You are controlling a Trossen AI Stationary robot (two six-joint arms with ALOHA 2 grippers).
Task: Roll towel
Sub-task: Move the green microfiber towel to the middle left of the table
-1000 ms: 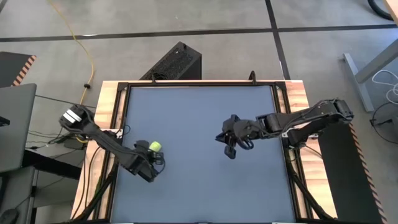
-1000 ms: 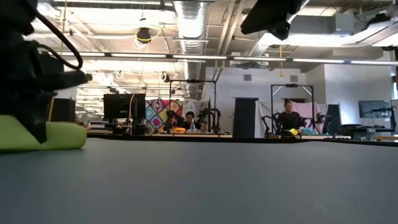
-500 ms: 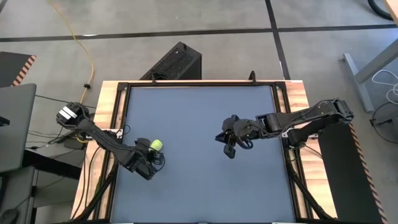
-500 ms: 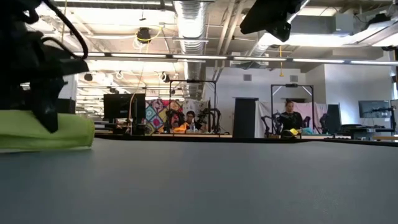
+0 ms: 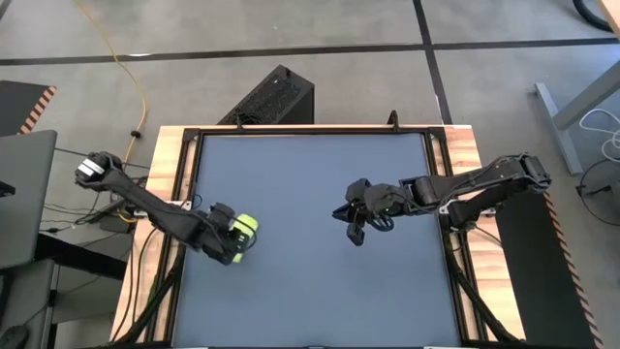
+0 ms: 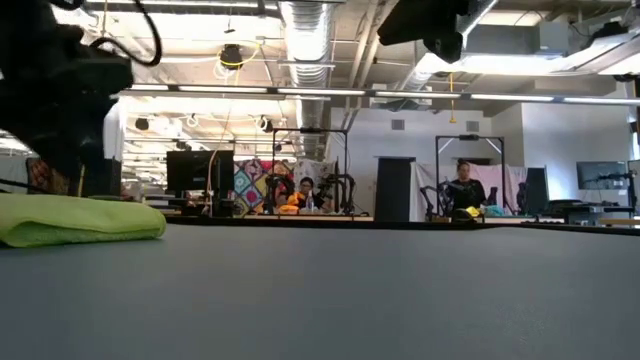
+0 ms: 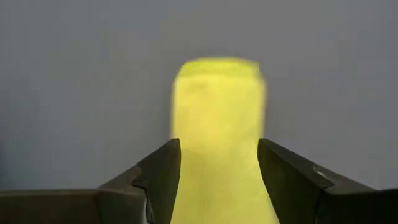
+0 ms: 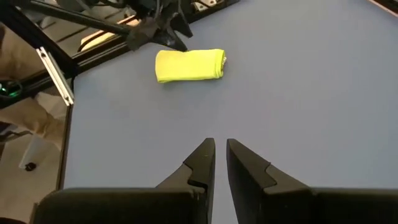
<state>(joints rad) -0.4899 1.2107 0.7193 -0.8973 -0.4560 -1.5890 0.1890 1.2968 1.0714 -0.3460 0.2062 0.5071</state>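
The towel (image 5: 243, 226) is a small lime-yellow roll lying on its side on the dark blue-grey table (image 5: 310, 184), near the left edge; it also shows as the towel (image 8: 189, 65) in the right wrist view. My left gripper (image 5: 233, 240) hangs open just above the towel (image 7: 217, 106). Its two fingers stand apart on either side of the roll's near end without touching it. In the low view the towel (image 6: 80, 218) rests flat, with the left gripper (image 6: 65, 150) above it. My right gripper (image 5: 355, 236) hovers over the table's right half, its fingers (image 8: 208, 155) nearly together and holding nothing.
A wooden frame (image 5: 174, 174) borders the table. A black box (image 5: 276, 97) stands on the floor beyond the far edge, and a yellow cable (image 5: 136, 78) runs past the far left corner. Bare table lies between the two grippers. People sit in the room behind (image 6: 465, 185).
My left gripper has opened and let go of the towel roll, then risen and drawn back a little toward the table's left edge, rolling its wrist. The towel has stayed on the table and has slackened and spread slightly. The right arm has kept still.
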